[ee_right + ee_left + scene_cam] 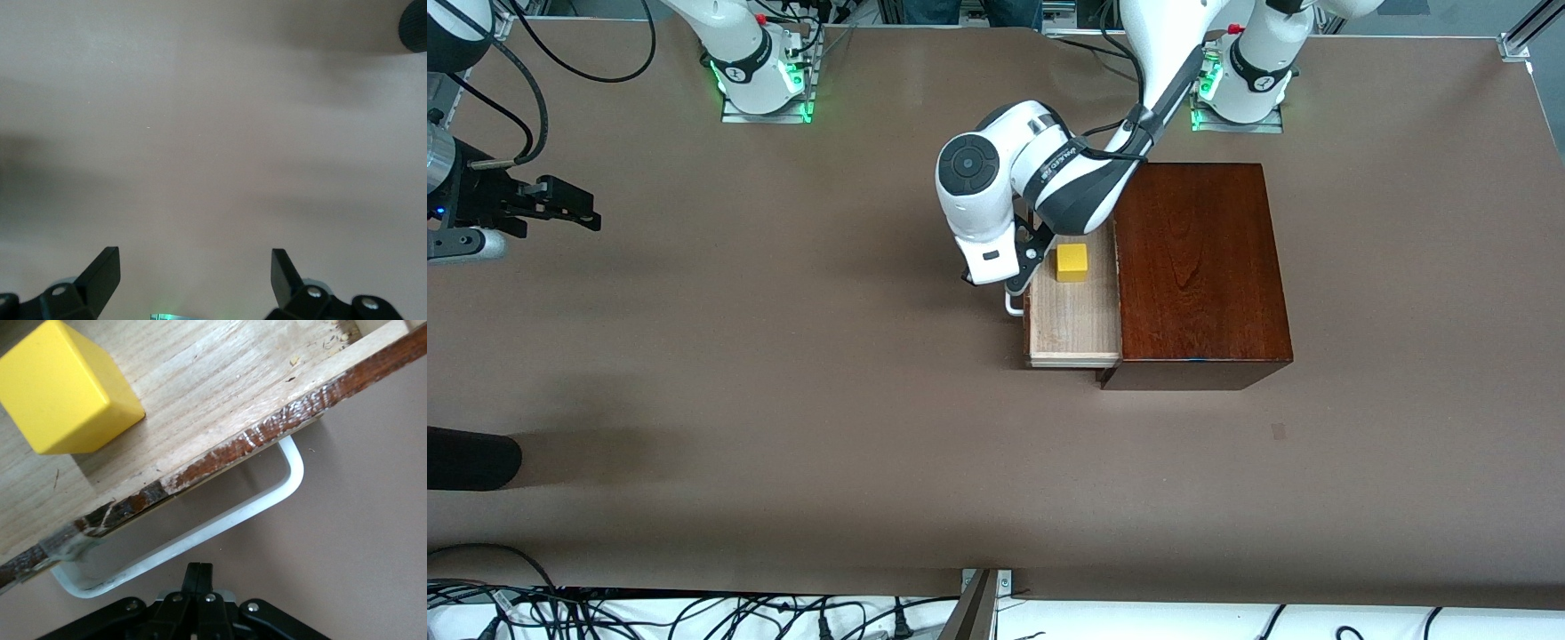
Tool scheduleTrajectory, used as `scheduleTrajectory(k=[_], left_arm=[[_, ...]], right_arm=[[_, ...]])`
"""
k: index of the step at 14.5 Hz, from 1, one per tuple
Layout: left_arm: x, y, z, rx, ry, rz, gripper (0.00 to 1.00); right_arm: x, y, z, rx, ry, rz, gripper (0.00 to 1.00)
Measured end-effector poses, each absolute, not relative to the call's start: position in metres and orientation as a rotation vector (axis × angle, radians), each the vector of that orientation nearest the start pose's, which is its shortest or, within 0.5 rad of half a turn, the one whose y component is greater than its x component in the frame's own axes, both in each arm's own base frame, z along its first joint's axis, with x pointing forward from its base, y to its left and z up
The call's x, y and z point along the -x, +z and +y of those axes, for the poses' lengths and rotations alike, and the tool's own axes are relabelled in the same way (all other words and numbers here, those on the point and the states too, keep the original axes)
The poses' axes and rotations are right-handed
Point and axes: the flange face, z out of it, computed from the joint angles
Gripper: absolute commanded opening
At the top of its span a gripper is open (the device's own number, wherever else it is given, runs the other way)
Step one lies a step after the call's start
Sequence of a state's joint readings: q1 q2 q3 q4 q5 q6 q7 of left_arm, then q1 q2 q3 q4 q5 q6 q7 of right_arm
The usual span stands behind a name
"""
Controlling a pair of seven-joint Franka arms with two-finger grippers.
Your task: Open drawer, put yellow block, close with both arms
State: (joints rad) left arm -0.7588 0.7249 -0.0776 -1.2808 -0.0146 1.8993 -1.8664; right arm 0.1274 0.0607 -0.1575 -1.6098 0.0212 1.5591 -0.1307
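The pale-wood drawer (1074,324) stands pulled out of the dark reddish-brown wooden box (1197,267), and the small bright yellow block (1072,262) sits inside it. The left gripper (199,577), fingers pinched together on nothing, hangs just outside the white bar handle (267,510). The right gripper (195,273) waits, fingers spread wide, over the brown table (783,400) at the right arm's end.
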Motion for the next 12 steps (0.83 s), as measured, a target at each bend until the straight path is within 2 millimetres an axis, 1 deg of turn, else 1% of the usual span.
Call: scheduleTrajectory(k=[2, 4, 8, 10, 12], left_arm=[[-0.499, 0.312, -0.533, 2.638, 0.132, -1.53, 0.0], [-0.503, 0.31, -0.529, 2.649, 0.084, -1.496, 0.0], [-0.501, 0.31, -0.532, 2.701, 0.049, -1.388, 0.0], [-0.506, 0.31, -0.526, 2.73, 0.024, -1.317, 0.0], [-0.509, 0.311, -0.522, 2.754, 0.036, -1.27, 0.0]], right_arm=[[-0.567, 0.573, -0.014, 3.113, 0.167, -0.152, 1.0], [-0.567, 0.573, -0.014, 3.113, 0.165, -0.15, 1.0], [-0.568, 0.575, -0.016, 3.112, 0.154, -0.174, 1.0], [-0.569, 0.576, -0.018, 3.113, 0.123, -0.192, 1.0], [-0.569, 0.574, -0.022, 3.115, 0.102, -0.196, 1.0]])
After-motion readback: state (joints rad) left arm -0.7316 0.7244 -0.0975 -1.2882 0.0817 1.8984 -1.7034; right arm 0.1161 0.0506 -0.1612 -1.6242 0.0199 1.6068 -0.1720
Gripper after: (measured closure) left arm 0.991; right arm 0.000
